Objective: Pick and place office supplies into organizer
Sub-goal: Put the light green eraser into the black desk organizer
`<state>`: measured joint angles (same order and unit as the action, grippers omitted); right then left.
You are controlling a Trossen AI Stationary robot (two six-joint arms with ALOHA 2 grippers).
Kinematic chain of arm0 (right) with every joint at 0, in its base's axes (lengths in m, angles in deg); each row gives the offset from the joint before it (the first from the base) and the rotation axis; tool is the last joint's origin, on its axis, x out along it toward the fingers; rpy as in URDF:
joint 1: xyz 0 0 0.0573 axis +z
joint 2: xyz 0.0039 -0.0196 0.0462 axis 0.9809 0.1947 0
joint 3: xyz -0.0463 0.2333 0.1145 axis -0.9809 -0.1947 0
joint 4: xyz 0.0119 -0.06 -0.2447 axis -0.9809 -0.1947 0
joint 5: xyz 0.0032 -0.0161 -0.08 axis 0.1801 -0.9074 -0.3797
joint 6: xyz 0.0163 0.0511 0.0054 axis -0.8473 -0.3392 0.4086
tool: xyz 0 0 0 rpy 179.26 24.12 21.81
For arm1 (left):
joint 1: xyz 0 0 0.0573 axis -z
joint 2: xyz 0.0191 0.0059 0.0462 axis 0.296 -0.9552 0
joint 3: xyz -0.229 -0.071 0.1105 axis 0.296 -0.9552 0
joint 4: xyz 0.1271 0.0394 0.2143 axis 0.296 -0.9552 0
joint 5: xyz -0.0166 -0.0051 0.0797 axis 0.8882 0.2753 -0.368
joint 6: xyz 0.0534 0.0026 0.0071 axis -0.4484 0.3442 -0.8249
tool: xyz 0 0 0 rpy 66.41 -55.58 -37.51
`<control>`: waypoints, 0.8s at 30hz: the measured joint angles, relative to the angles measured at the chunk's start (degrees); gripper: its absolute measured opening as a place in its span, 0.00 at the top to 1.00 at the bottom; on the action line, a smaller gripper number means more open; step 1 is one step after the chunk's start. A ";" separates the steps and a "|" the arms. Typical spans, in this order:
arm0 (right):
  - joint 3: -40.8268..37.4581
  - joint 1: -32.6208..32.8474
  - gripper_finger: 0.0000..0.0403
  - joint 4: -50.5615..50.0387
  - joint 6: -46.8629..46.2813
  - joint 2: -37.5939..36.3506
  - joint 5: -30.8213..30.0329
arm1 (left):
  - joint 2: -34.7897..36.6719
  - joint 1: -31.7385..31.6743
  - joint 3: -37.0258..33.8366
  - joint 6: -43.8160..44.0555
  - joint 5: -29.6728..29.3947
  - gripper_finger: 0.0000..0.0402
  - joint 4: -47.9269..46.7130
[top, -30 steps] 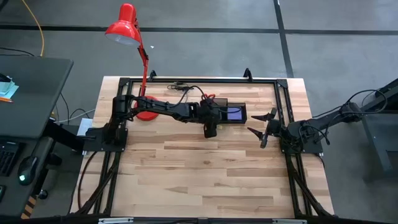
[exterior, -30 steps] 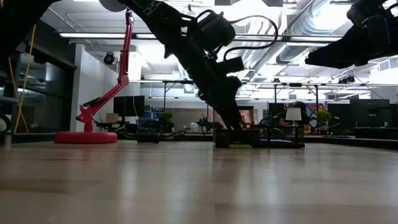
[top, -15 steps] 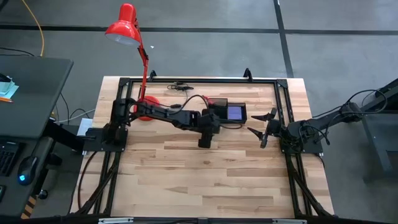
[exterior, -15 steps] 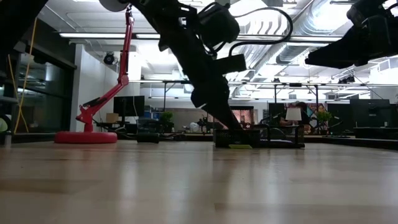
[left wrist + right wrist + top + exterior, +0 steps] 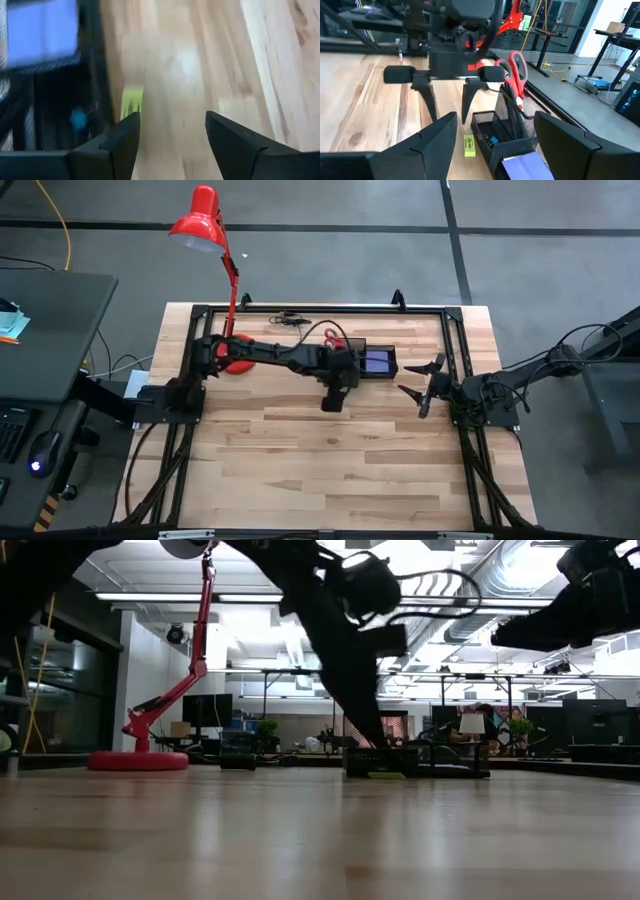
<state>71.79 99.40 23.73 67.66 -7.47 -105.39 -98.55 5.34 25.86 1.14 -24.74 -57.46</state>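
The black mesh organizer (image 5: 366,363) stands at the table's far middle. It holds the purple note pad (image 5: 378,363) and the red-handled scissors (image 5: 515,70), which stand upright with their handles up. A tiny yellow-green piece (image 5: 131,101) lies flat on the table against the organizer's near wall (image 5: 469,146). My left gripper (image 5: 449,119) points down beside the organizer, open with nothing between its fingers, and the piece lies just off one fingertip (image 5: 172,117). My right gripper (image 5: 425,385) waits open near the table's right side.
A red desk lamp (image 5: 205,225) rises from its round base (image 5: 235,360) at the far left, behind my left arm. A black cable (image 5: 290,318) lies along the far edge. Bare wood (image 5: 330,470) spreads over the table's near half.
My left gripper has drawn a little away from the organizer toward the table's near edge, and its wrist has turned and tipped. Its fingers stay open. The scissors' handles, partly covered by the arm before, now show.
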 joint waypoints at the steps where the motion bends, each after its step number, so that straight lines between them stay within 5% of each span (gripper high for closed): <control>1: 0.00 -0.01 0.36 -0.33 0.00 0.02 -0.01 | -0.82 0.31 0.33 -1.35 -0.22 0.47 0.98; 12: 0.00 0.00 0.36 -1.50 0.00 0.05 0.07 | -8.77 0.54 9.43 -2.42 -4.44 0.47 -4.16; 24: 0.00 0.00 0.36 -2.23 0.00 0.11 0.11 | -12.67 -1.17 16.18 -4.47 -2.33 0.47 -8.46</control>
<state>71.79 99.40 21.50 67.66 -7.36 -105.28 -111.23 4.17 42.04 -3.33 -27.07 -65.91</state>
